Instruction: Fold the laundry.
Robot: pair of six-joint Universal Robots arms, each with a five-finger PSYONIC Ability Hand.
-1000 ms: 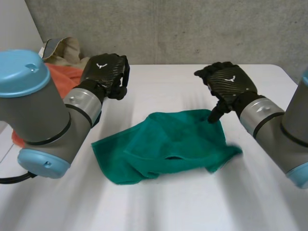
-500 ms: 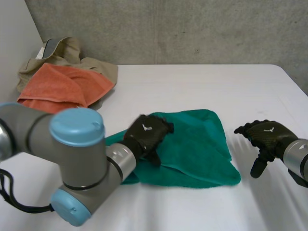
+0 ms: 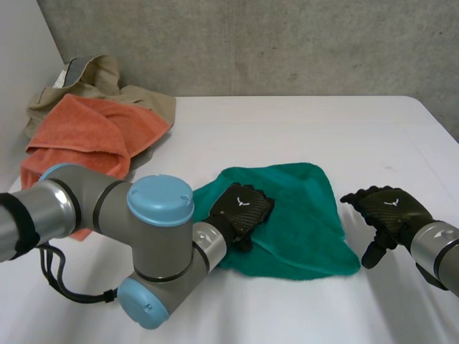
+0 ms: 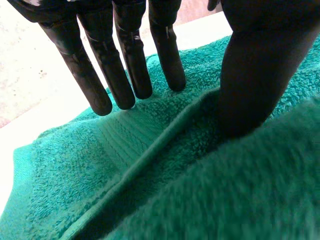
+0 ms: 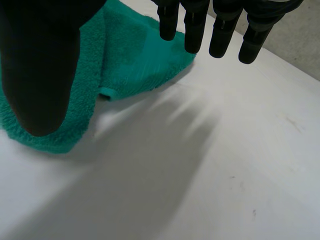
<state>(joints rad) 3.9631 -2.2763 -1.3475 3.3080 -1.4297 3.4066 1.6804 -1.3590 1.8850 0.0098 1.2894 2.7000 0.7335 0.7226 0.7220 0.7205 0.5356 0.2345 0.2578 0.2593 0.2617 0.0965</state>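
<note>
A green towel [image 3: 305,215] lies folded over on the white table [image 3: 287,129], near the front middle. My left hand [image 3: 242,209] rests flat on the towel's left part. In the left wrist view its straight fingers [image 4: 125,75] touch the green towel [image 4: 150,190] and its thumb [image 4: 250,80] presses down beside a folded edge, with nothing pinched. My right hand [image 3: 387,209] hovers over bare table just right of the towel's right edge. In the right wrist view its fingers [image 5: 225,25] are spread and hold nothing, and the towel's corner [image 5: 125,55] lies off to the left by the thumb.
An orange towel [image 3: 86,132] and a beige garment [image 3: 107,79] are heaped at the table's back left corner. A concrete wall [image 3: 287,43] runs along the table's far edge. My left arm's elbow [image 3: 154,236] lies low over the front left of the table.
My left arm swung from the back left down onto the green towel. My right hand left the towel's far corner and drew off to the right. The towel now lies flatter, folded over.
</note>
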